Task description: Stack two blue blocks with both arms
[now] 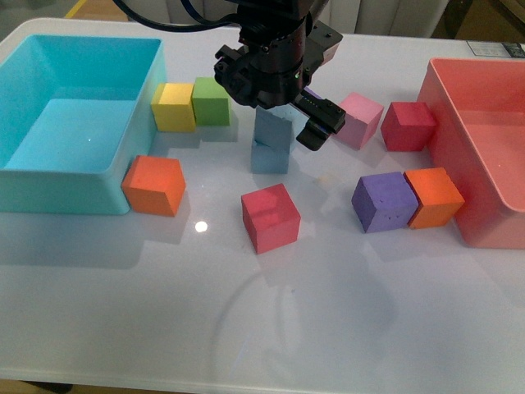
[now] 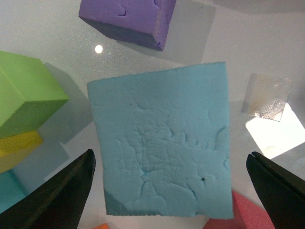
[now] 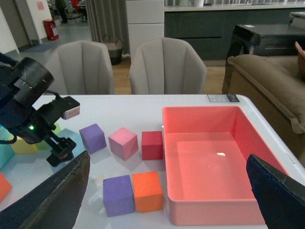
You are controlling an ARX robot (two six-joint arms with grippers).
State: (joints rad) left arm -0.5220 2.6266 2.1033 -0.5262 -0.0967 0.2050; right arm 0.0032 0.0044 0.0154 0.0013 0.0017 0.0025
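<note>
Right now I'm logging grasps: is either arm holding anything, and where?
Nothing is held. The left gripper hovers open over the upper sky-blue foam cube, jaws clear of its sides. The right gripper is open, empty.

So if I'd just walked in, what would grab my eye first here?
Probably the bulky black left arm hanging over mid-table, its open left gripper straddling a stack of two sky-blue foam cubes. Next, the big bins: a turquoise plastic bin far left and a coral-pink plastic bin far right. Bright foam cubes dot the white table between them.
</note>
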